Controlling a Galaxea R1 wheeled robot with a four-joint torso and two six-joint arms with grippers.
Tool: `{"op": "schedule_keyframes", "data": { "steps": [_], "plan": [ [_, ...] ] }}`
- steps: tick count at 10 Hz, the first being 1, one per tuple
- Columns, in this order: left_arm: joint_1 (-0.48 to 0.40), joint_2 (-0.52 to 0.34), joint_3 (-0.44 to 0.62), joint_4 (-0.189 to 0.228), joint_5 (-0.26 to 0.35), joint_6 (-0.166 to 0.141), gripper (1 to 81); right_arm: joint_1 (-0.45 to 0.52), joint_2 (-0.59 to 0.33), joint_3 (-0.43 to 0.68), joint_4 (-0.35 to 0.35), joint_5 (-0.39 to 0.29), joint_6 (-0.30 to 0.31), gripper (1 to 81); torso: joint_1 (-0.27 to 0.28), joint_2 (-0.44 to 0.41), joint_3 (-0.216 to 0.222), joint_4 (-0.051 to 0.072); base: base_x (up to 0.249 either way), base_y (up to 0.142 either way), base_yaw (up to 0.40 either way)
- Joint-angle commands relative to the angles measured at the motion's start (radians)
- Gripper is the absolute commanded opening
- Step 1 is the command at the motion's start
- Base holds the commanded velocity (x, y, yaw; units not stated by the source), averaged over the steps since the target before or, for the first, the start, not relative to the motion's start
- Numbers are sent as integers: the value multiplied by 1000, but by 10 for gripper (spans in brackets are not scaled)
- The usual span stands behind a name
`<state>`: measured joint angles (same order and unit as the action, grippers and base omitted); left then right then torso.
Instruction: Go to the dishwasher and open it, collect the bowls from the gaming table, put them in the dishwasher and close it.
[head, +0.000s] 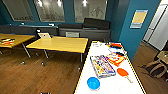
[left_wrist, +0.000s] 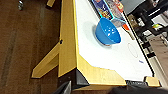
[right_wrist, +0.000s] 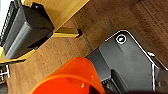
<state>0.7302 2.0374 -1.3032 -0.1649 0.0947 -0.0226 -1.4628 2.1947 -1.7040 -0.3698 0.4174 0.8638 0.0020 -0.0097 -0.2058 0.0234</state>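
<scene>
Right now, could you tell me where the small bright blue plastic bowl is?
In the head view, the bright blue plastic bowl stands on the white top of the yellow-framed gaming table, near its close end, just in front of the colourful flat board-game box.

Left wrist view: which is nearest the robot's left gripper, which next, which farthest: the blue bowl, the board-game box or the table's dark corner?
1. dark corner, at the near end.
2. blue bowl, on the gaming table.
3. board-game box, beyond the bowl.

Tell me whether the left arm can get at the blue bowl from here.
Probably yes: the blue bowl sits alone near the gaming table's near end, with bare white top between it and that end; the board-game box lies beyond it.
</scene>
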Motion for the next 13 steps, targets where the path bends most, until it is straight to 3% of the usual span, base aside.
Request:
{"op": "schedule_keyframes", "data": {
  "steps": [1,6,7,8,11,13],
  "plan": [
    [-162,0,13,-22,59,-25,811,37,-51,12,-24,-25,-2,10,0,0,0,0,0,0,0],
    [-195,135,-48,-22,69,-42,811,49,-39,6,-24,-23,-3,10,0,0,0,0,0,0,0],
    [-205,162,-71,-24,88,-57,811,49,-36,5,-24,-23,-3,10,0,0,0,0,0,0,0],
    [-206,176,-90,-28,82,-92,811,52,-31,0,-24,-23,-3,10,0,0,0,0,0,0,0],
    [-206,190,-110,-31,8,-302,811,66,-16,-6,-26,-25,-2,10,0,0,-1,0,0,0,0],
    [-206,196,-122,-31,-26,-402,811,78,-14,-2,-26,-26,-2,10,0,0,-1,0,0,0,0]
  ]
}}
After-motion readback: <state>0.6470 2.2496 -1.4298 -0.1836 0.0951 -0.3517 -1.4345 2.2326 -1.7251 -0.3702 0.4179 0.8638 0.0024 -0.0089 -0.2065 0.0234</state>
